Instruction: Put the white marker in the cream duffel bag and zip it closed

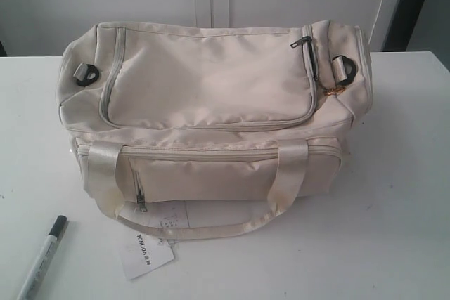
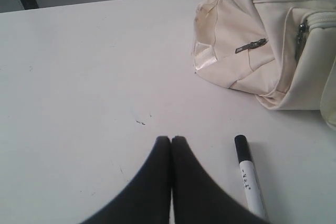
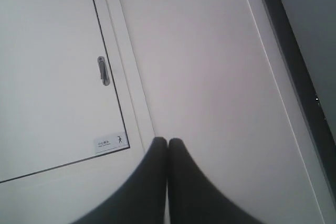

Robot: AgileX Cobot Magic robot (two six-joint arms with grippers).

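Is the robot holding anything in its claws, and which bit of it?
Nothing is held. The left gripper is shut and empty; the white marker lies loose beside it, untouched. The right gripper is shut and empty too.

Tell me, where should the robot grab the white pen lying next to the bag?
Probably grip the white marker mid-barrel, coming straight down from above with the jaws across its thin width. It lies flat on the table, apart from the cream duffel bag, so both long sides are free. The left gripper, shut for now, is right beside it.
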